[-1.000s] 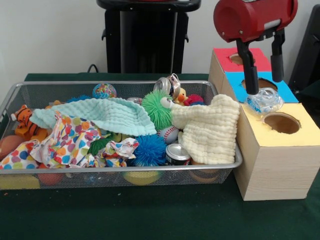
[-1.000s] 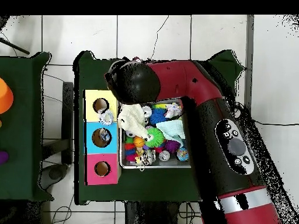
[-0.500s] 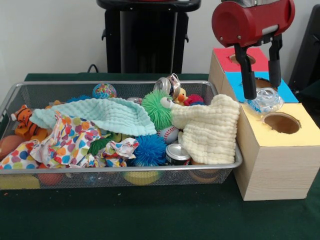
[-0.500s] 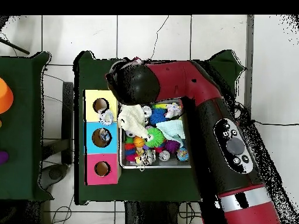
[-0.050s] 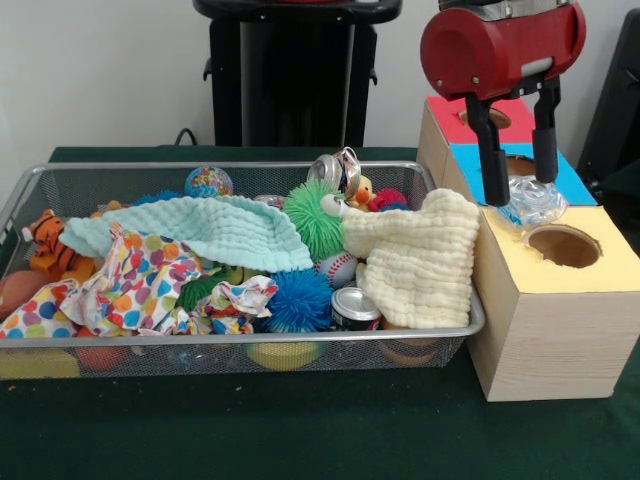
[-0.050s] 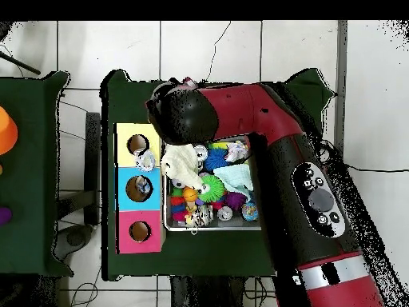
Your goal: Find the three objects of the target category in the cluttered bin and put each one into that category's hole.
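Green cloth table, white wall behind. Clear crumpled plastic item at right of frame, lying on box top at blue-yellow boundary, beside yellow hole. Gripper higher up and off to one side, fingers spread, empty. Cluttered wire bin at left.

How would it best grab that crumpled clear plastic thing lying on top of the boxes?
Probably from straight above. The crumpled clear plastic lies loose on the box top between the blue and yellow holes, nothing leaning on it. The tool, open, hangs higher up and off to one side; pinching across its bulging middle seems best, since the thin crinkled edges would likely slip.
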